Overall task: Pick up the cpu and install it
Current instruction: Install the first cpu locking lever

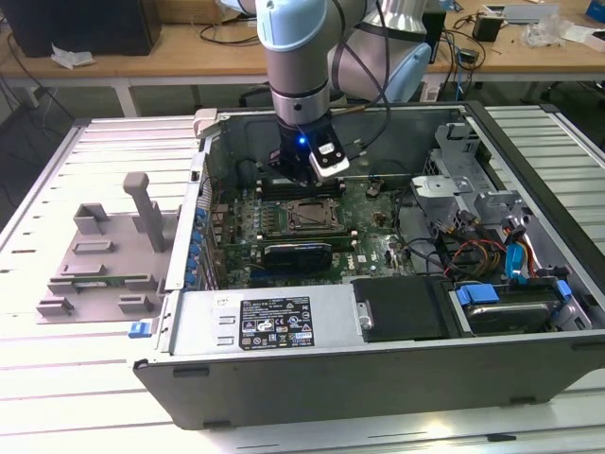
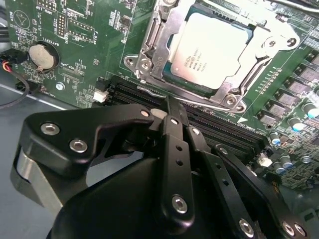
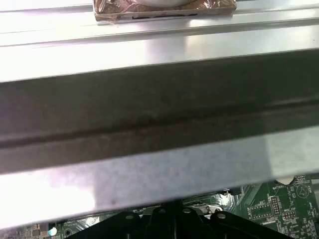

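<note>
The cpu (image 2: 209,52), a square chip with a silvery-white top, lies flat inside the metal socket frame (image 2: 149,55) on the green motherboard (image 2: 84,30). The frame's load plate lies closed around it. My gripper (image 2: 169,107) hovers just beside the socket, over the black memory slots (image 2: 224,127), with its fingers closed together and nothing between them. In the exterior view the gripper (image 1: 304,178) hangs inside the open computer case (image 1: 397,355), just behind the socket (image 1: 312,216). In the first wrist view the gripper's black linkage (image 3: 174,219) sits below the case wall (image 3: 159,114).
A grey tray (image 1: 104,255) with upright posts lies on the table at the exterior view's left. Inside the case are a power supply (image 1: 284,322), a drive cage (image 1: 473,180) and coloured cables (image 1: 515,255). A coin battery (image 2: 44,56) sits on the board.
</note>
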You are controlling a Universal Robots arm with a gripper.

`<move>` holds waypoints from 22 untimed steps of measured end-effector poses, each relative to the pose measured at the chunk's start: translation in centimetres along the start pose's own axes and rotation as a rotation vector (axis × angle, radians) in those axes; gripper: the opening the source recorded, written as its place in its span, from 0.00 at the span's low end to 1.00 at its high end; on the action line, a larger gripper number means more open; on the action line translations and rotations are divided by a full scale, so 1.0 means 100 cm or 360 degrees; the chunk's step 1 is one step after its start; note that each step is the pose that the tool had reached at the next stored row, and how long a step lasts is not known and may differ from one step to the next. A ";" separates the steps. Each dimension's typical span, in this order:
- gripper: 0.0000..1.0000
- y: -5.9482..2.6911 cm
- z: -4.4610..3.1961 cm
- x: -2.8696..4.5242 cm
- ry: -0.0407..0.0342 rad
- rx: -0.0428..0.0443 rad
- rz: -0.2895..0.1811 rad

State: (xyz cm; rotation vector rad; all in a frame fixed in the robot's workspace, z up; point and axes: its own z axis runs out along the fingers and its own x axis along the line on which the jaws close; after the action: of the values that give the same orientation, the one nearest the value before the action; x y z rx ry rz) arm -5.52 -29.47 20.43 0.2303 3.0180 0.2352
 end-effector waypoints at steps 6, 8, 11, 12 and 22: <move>0.11 -0.0001 0.0015 -0.0016 -0.0003 0.0002 0.0020; 0.11 -0.0004 0.0022 -0.0035 -0.0005 0.0003 0.0030; 0.11 -0.0012 0.0039 -0.0072 -0.0009 0.0006 0.0054; 0.11 -0.0012 0.0047 -0.0089 -0.0011 0.0005 0.0062; 0.11 -0.0028 0.0063 -0.0144 -0.0014 0.0008 0.0085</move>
State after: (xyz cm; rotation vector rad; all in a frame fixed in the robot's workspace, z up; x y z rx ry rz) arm -4.07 -29.88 19.90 0.3119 3.0067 0.2306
